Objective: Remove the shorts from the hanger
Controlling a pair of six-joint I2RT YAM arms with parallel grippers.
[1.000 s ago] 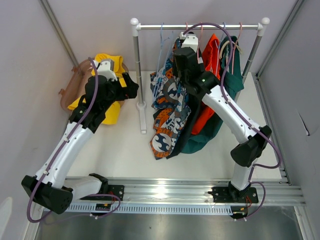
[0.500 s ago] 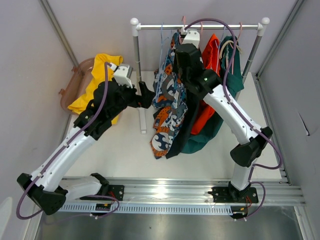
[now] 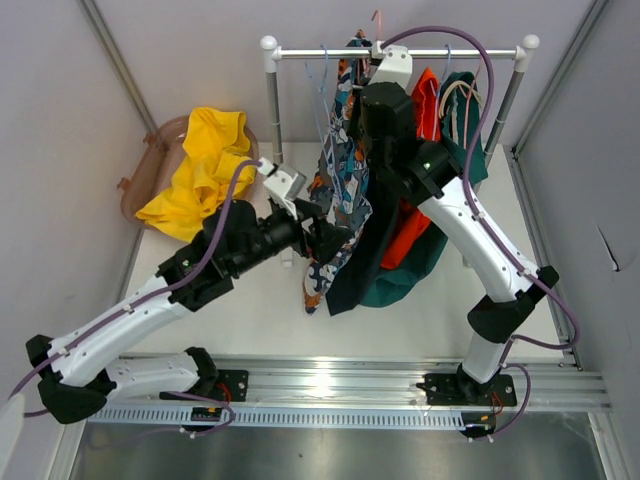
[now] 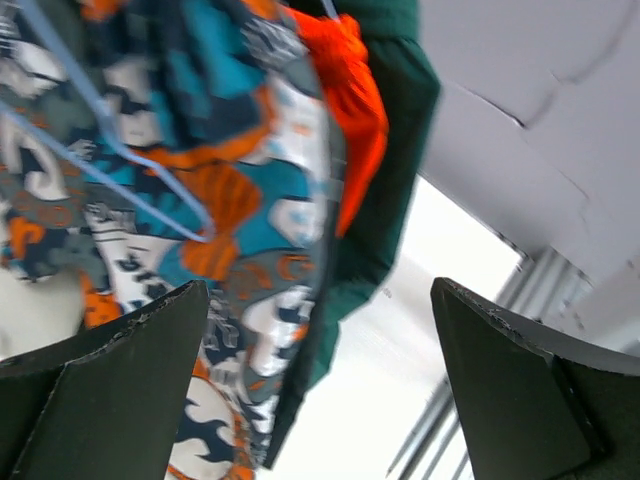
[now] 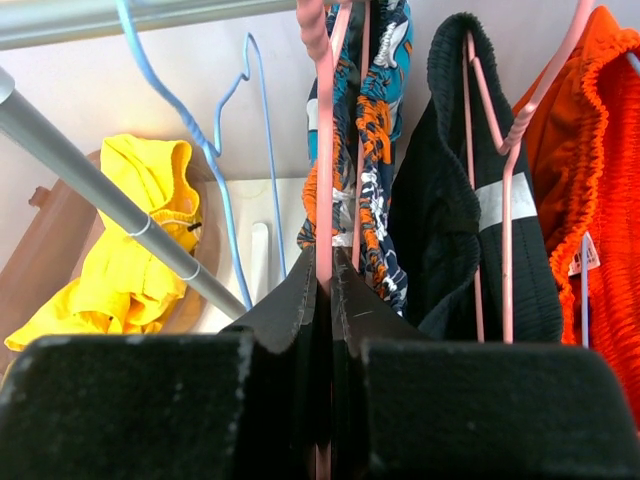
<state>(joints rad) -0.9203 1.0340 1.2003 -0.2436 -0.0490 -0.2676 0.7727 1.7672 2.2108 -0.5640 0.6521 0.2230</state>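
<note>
With the right gripper (image 5: 322,290) clamped on the pink wire hanger (image 5: 322,150) carrying the blue-orange-white patterned fabric shorts (image 4: 250,200) at the grey metal rail (image 3: 300,53), the wide-open left gripper (image 4: 318,350) beside them risks pinching the adjacent black fabric shorts (image 5: 450,200) too.

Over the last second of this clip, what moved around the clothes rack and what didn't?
The left gripper swung right, from over the yellow shorts to the lower part of the patterned shorts, fingers open. The right gripper, shut on the pink hanger, lifted it, so its hook now shows above the rail. The yellow shorts stayed in the basket; the dark shorts, orange shorts and green shorts stayed hanging.
</note>
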